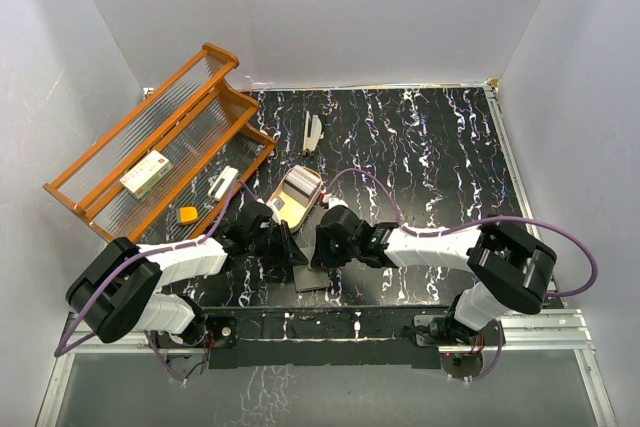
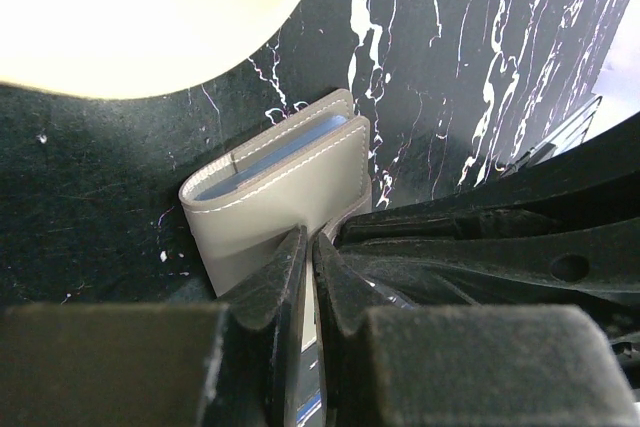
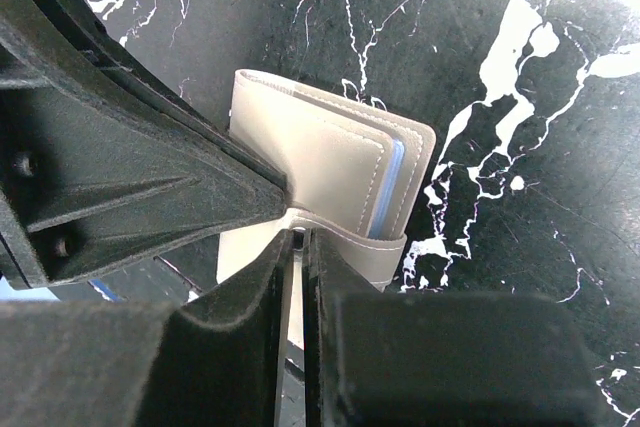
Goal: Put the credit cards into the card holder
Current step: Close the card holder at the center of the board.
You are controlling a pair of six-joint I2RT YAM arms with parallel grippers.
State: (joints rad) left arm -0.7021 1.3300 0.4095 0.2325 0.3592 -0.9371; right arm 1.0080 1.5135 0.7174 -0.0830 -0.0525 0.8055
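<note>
The small grey-brown folding card holder [image 3: 320,162] sits on the black white-veined marble-look tabletop [image 1: 420,167], right between the two arms near the front edge. It's mostly folded, with bluish sleeves peeking out along the open side.

Both pincers are working it from opposite sides. The left gripper [image 2: 308,242] has its fingers squeezed together on a thin layer of the holder, and a shiny bit of sleeve shows between them. The right gripper [image 3: 297,237] is pinched down on the holder's flap too, with hardly a sliver between its fingers.

Just behind them is a tan oval tray [image 1: 290,219] with something pale in it, too small to tell what. An orange wooden rack [image 1: 130,137] sits at the back left.
</note>
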